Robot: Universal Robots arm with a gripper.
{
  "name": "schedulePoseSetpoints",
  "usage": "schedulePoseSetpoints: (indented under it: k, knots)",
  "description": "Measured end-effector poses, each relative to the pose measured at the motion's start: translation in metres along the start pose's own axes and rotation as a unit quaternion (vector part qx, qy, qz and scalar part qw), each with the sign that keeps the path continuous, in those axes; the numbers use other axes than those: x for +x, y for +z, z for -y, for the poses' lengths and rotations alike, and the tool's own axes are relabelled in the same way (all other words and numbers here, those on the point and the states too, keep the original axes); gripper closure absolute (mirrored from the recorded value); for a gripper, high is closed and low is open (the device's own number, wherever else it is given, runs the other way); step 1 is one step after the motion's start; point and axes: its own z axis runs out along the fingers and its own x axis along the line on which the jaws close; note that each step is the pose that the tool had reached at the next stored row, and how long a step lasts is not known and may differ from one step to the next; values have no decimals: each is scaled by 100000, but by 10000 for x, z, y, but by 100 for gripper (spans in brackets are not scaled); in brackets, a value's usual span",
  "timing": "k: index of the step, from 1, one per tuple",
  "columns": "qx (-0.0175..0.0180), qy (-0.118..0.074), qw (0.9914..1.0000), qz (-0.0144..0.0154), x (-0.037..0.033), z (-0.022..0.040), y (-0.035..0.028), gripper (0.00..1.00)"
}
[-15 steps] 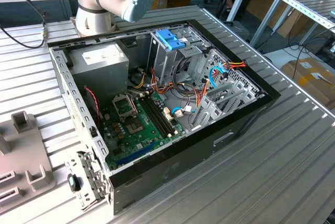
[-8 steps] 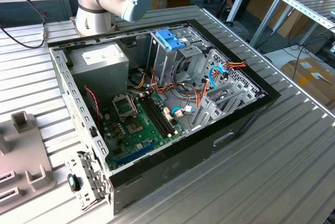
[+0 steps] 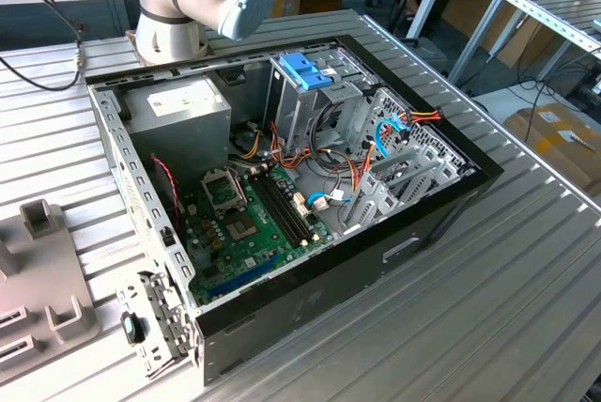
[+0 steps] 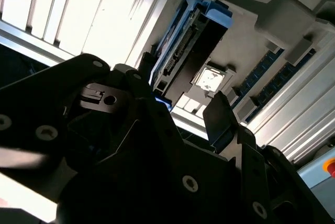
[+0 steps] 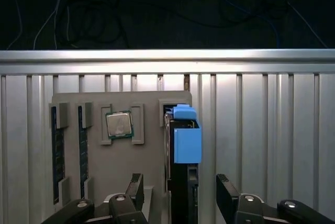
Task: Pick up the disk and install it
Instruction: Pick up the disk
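The disk [image 5: 187,143] stands on edge in a slot of a grey fixture tray [image 5: 152,103], dark-bodied with light-blue carrier rails. In the first wrist view my gripper [image 5: 180,195] is open, its two black fingers [image 5: 226,195] on either side of the disk's near end with a gap on each side. The second wrist view shows the disk [image 4: 180,46] from a slant, beyond my gripper [image 4: 180,103]. In the exterior view the open computer case [image 3: 413,242] lies on the table with its metal drive cage [image 3: 300,106] topped by a blue latch [image 3: 306,69].
On the fixture tray beside the disk sit a processor chip [image 5: 119,125] and memory sticks [image 5: 56,150] in slots. The tray rests on a ribbed aluminium table [image 5: 272,130] whose edge [image 5: 167,55] lies just beyond it. Cables and a motherboard [image 3: 244,224] fill the case.
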Motion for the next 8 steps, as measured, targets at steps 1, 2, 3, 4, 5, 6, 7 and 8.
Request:
schedulePoseSetpoints:
  k: [1,2,3,4,5,6,7,8]
  knots:
    - [4,0,100000,3,-1,0,30,34]
    - [8,0,100000,6,-1,0,43,34]
    - [2,1,100000,3,-1,0,56,34]
    - [4,0,100000,4,-2,0,69,34]
    - [3,0,100000,2,-2,0,80,34]
    - [6,1,100000,3,-2,-1,95,34]
    - [1,1,100000,0,-2,-1,103,34]
    - [-10,0,100000,-4,-2,-1,113,34]
